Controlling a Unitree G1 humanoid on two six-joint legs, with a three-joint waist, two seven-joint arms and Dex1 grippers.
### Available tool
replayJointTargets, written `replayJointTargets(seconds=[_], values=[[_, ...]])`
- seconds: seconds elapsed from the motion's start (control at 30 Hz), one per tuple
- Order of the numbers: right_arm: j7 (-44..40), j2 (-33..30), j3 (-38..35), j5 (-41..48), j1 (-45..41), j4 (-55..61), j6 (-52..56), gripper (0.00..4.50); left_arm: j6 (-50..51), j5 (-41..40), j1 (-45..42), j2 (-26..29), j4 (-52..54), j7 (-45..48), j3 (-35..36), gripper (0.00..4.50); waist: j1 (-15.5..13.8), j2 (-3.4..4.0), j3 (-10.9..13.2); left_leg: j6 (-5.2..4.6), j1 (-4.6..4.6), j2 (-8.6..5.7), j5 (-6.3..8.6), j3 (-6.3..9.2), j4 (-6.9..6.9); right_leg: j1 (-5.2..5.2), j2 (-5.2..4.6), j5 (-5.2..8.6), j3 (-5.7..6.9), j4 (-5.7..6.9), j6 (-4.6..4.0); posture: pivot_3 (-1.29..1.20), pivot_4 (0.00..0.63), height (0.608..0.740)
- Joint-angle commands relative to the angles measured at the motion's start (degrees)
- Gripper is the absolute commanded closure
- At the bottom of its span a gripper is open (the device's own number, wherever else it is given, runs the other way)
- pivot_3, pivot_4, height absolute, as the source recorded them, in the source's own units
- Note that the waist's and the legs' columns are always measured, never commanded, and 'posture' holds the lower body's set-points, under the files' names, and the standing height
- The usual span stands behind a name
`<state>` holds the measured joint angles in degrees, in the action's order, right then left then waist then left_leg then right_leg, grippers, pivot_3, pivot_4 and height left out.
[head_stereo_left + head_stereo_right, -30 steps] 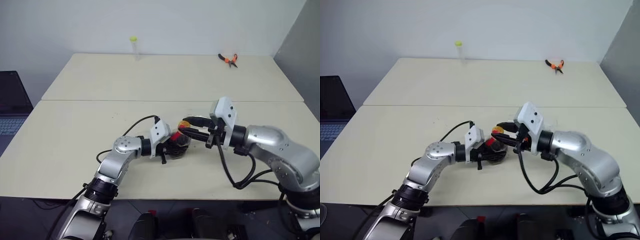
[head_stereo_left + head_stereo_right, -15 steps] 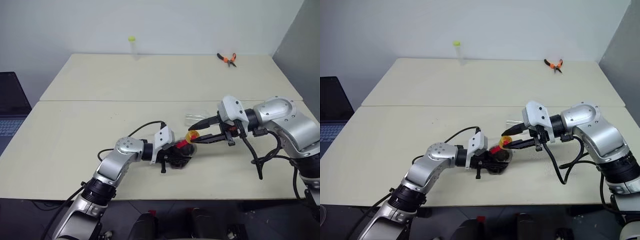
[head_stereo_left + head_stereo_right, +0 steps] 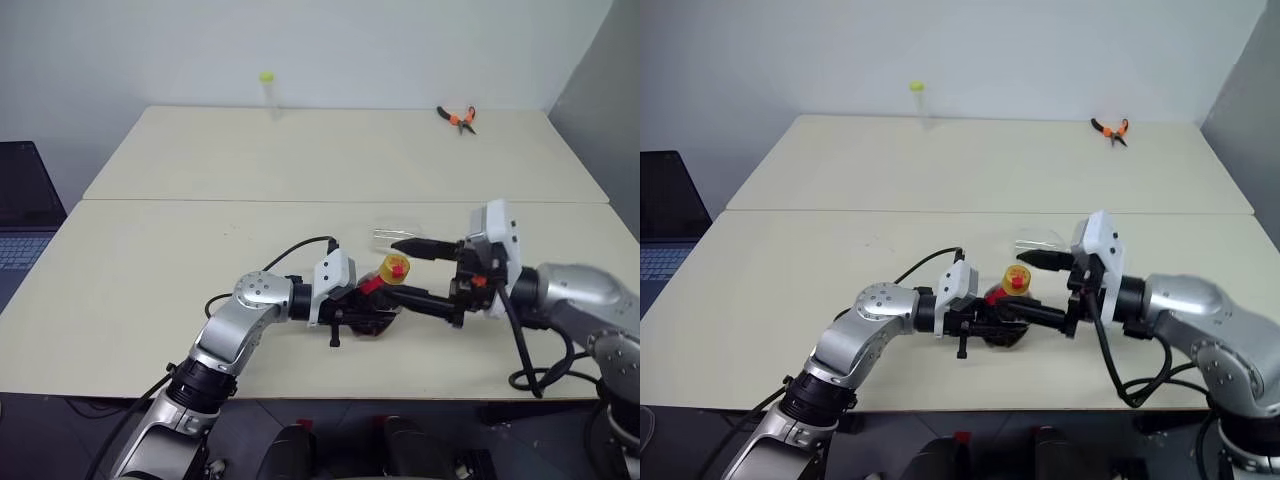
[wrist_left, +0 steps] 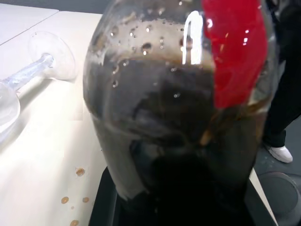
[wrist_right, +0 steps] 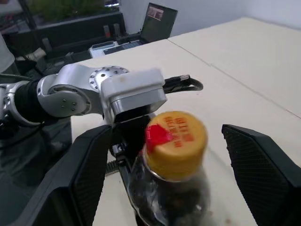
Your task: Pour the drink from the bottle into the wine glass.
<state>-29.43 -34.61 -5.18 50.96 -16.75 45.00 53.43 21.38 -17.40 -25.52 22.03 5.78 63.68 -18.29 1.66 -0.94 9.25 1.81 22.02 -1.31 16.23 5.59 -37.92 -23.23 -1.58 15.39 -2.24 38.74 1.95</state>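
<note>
- The bottle [image 4: 174,117], clear plastic, stands very close in front of the left wrist camera.
- The drink [image 4: 164,155], dark brown and nearly black, reaches well up the bottle's rounded body, with a thin brownish line at its surface.
- Small droplets cling to the inside of the clear wall above the drink.
- A red strip runs down one side of the upper part of the bottle.
- The black fingers [image 4: 106,202] of the left gripper sit low against the bottle's base, clamped on it.
- The wine glass [image 4: 33,70] lies on its side on the pale table [image 4: 51,155], apart from the bottle, its stem and round foot visible.
- A few small brown drops [image 4: 80,172] spot the table near the bottle's base.
</note>
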Motion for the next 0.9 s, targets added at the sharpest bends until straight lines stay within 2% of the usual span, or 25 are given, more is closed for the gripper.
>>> replayJointTargets(seconds=[0.03,0.23,0.6,0.9], values=[[9.7,3.8,0.9,-1.9,1.1,4.1,-0.3,0.51,-2.3,0.3,-1.8,-1.0,-0.8,-0.5,0.3,3.6,0.0,0.0,0.0,0.0,-0.02,-0.01,0.0,0.0,0.01,0.0,0.2,0.0,0.01,0.0,0.0,0.0,0.15,0.74],[13.7,6.4,-0.3,-0.6,2.9,4.7,-1.7,0.51,-3.7,1.0,-2.8,-1.5,-3.2,-0.4,0.5,3.6,0.0,0.0,0.0,0.0,0.0,-0.02,0.0,-0.03,0.0,0.01,0.21,0.0,0.0,-0.03,0.01,0.0,0.15,0.74],[13.1,4.1,-3.5,5.3,5.1,6.0,-2.9,0.51,-4.9,1.7,-2.0,-1.2,-4.6,-1.1,1.1,3.6,0.0,0.0,0.0,0.0,-0.01,0.0,0.0,-0.04,0.01,0.01,0.24,0.0,0.01,-0.03,0.01,0.0,0.15,0.74],[13.5,1.2,0.8,1.8,4.4,5.4,-3.2,0.51,-5.0,1.7,-1.9,-1.1,-4.5,-1.5,0.9,3.6,0.0,0.0,0.0,-0.01,0.0,0.0,0.0,-0.03,0.01,0.01,0.24,0.01,0.01,-0.04,0.01,0.0,0.15,0.74]])
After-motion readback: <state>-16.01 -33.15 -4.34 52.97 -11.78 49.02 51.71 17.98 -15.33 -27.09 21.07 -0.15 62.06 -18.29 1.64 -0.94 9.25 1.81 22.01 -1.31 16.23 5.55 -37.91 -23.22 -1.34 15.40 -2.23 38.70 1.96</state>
